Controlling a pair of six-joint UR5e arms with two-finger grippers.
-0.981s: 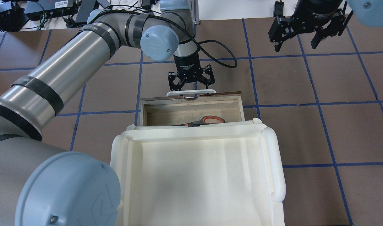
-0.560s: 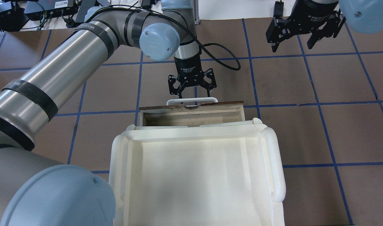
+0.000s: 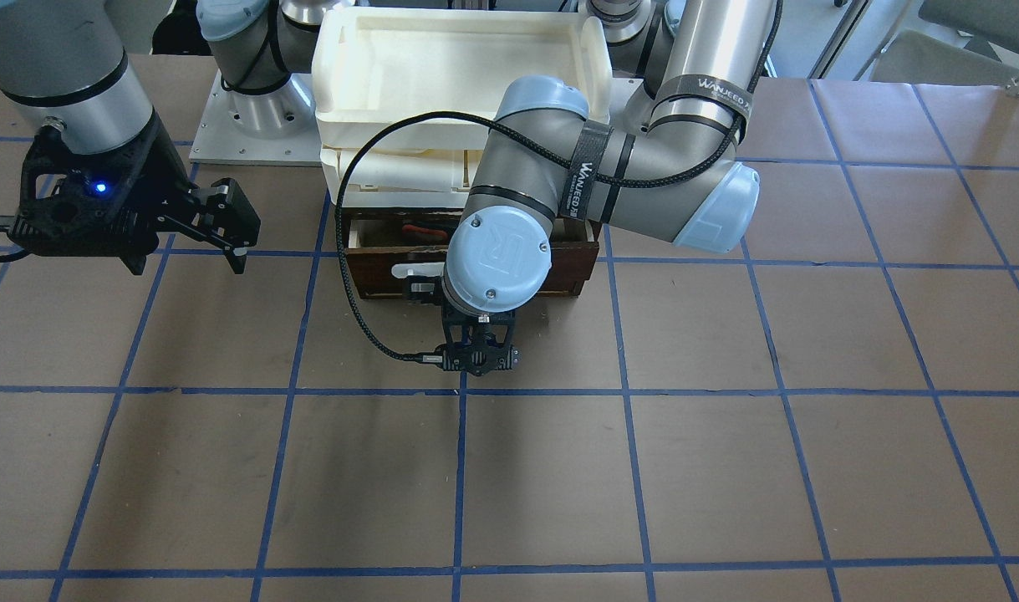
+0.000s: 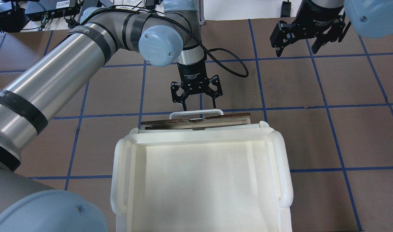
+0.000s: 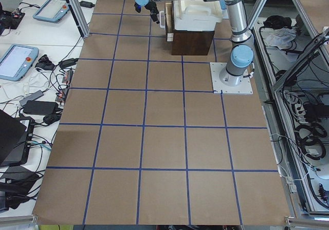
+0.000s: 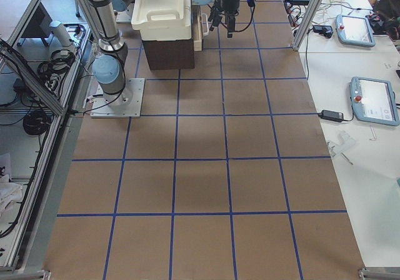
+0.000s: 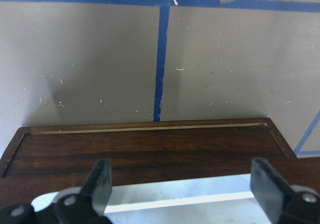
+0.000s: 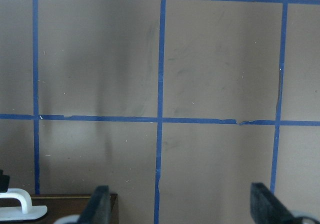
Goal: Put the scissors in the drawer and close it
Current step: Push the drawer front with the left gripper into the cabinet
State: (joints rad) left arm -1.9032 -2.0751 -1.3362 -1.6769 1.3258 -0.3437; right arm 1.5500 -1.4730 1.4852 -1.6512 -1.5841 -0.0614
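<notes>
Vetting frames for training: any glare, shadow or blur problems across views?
Overhead exterior: cream tray nearly washed out, bright streaks along the left arm. Left wrist: drawer front sharp, its white handle glares bluish, left hand soft at the bottom edge. Right wrist: soft shadows on the paper, otherwise clear.

I read WANJEED in white on a black strap (image 3: 708, 86) round the left arm, far up from the left hand (image 4: 199, 106), and again on a second strap (image 3: 582, 177) nearer it. The collar (image 4: 321, 22) just behind the right hand (image 4: 295, 51) reads Adaptive Gripper. Other print is too small.
</notes>
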